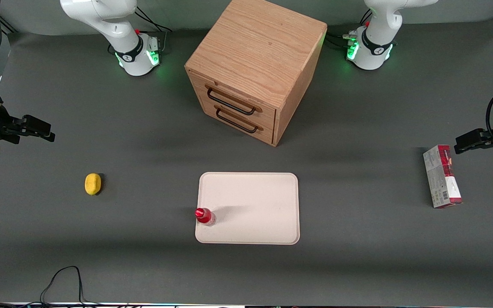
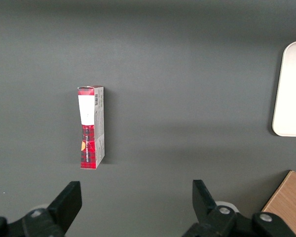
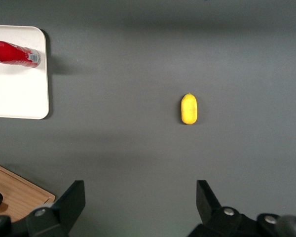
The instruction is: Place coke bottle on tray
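The coke bottle (image 1: 205,216) stands upright on the tray (image 1: 255,201), at the tray's edge toward the working arm's end of the table and in its part nearer to the front camera; its red cap faces up and its clear base rests on the cream surface. In the right wrist view the bottle (image 3: 14,53) shows at a corner of the tray (image 3: 19,94), and that picture's border cuts off most of the tray. The gripper (image 1: 37,128) is well apart from both, out at the working arm's end of the table and above the bare grey mat, farther from the front camera than the lemon (image 1: 93,184). Its two black fingers (image 3: 71,202) are spread wide with nothing between them, and the lemon (image 3: 189,108) lies on the mat in that camera's sight, untouched. Most of the working arm is cut off at the picture's border, so its pose is hard to make out. The wooden cabinet (image 1: 255,68) stands farther from the front camera than the tray, and a red-and-white carton (image 1: 442,176) lies toward the parked arm's end.
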